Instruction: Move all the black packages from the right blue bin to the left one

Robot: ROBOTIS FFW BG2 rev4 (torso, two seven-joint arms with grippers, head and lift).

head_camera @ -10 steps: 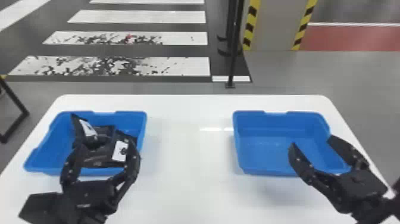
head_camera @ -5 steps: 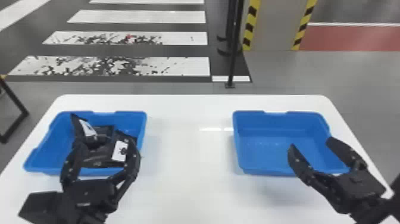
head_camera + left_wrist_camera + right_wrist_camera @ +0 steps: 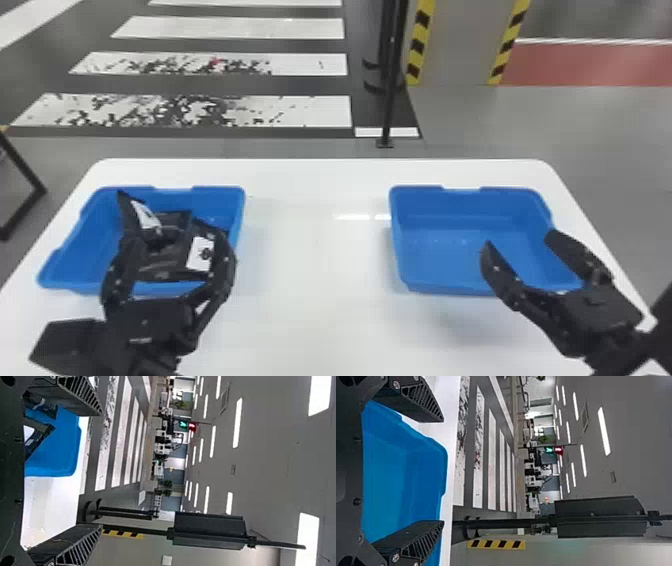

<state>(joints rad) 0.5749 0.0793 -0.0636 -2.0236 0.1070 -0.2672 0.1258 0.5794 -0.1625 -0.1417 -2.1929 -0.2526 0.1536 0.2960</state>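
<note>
In the head view several black packages [image 3: 167,255] with white labels lie heaped in the left blue bin [image 3: 227,215], one tilted up against the others. My left gripper [image 3: 175,250] is over that bin's near side, its fingers spread wide. The right blue bin [image 3: 460,250] holds no package. Above its near right corner is my right gripper [image 3: 520,237], open with nothing held. In the left wrist view my left gripper [image 3: 101,471] stands open, packages [image 3: 37,439] partly visible behind it. The right wrist view has my right gripper [image 3: 443,471] open too, over the bin's blue floor.
Both bins stand on a white table [image 3: 320,300], with a broad stretch of tabletop between them. Beyond the table's far edge a dark pole [image 3: 392,75] stands on the floor. A dark metal frame [image 3: 25,210] is off to the left.
My right gripper's fingers have shifted very slightly, its outer finger moving a little left. The left arm and the packages have stayed put.
</note>
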